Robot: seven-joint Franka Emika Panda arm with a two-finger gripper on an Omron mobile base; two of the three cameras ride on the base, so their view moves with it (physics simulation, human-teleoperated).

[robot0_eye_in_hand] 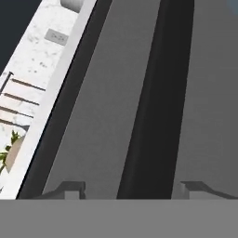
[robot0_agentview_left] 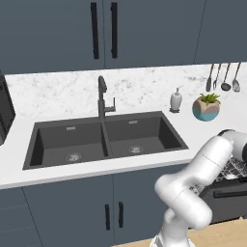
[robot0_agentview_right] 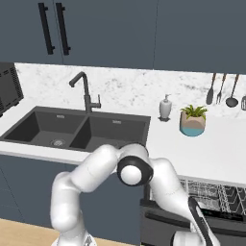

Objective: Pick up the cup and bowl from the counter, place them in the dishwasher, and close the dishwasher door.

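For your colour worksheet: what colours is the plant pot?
Teal and beige plant pot; clearest in the right base view.

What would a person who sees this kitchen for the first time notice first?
Probably the white robot arm, bending low in front of the cabinets towards the half-open dishwasher with its wire rack, below the counter on the right. Next, the dark double sink in the white counter, and the small plant pot near the wall.

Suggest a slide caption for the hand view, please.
Open end effector faces the dark dishwasher door beneath the white counter.
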